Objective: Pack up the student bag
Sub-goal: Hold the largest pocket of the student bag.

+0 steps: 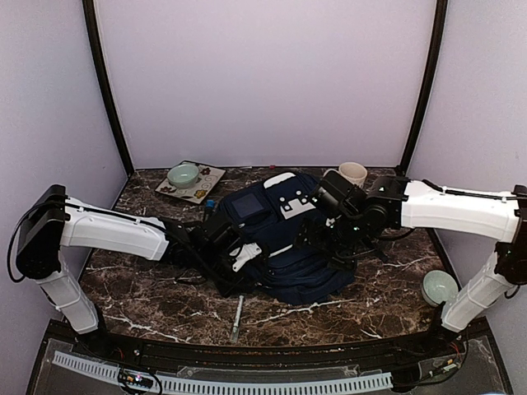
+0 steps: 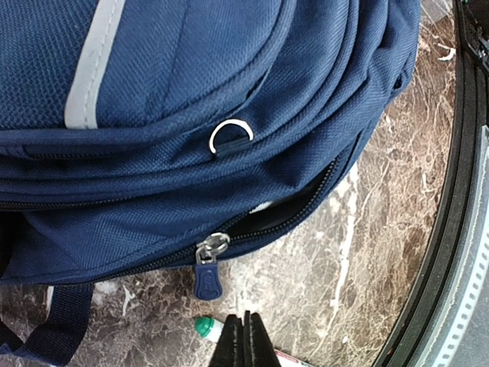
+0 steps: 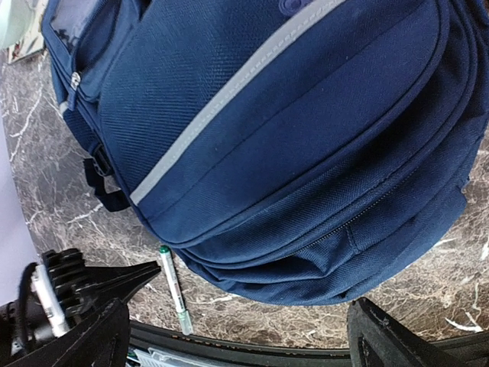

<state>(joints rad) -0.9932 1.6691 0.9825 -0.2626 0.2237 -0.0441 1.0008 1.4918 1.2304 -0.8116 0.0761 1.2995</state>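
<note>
Left wrist: student bag [image 2: 229,76] cropped

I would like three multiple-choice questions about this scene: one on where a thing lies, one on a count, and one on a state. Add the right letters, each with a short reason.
1. Where does the pen lie, relative to the student bag?
A. on top of it
B. inside its front pocket
C. on the table, at its near side

2. How many pale green bowls show in the top view?
A. two
B. one
C. four

3. The zip in the left wrist view is:
A. fully closed
B. partly open
C. torn off

Answers:
1 C: the pen rests on bare marble.
2 A: one is on the tray, one at the far right.
3 B: a dark gap opens beyond the slider.
</note>
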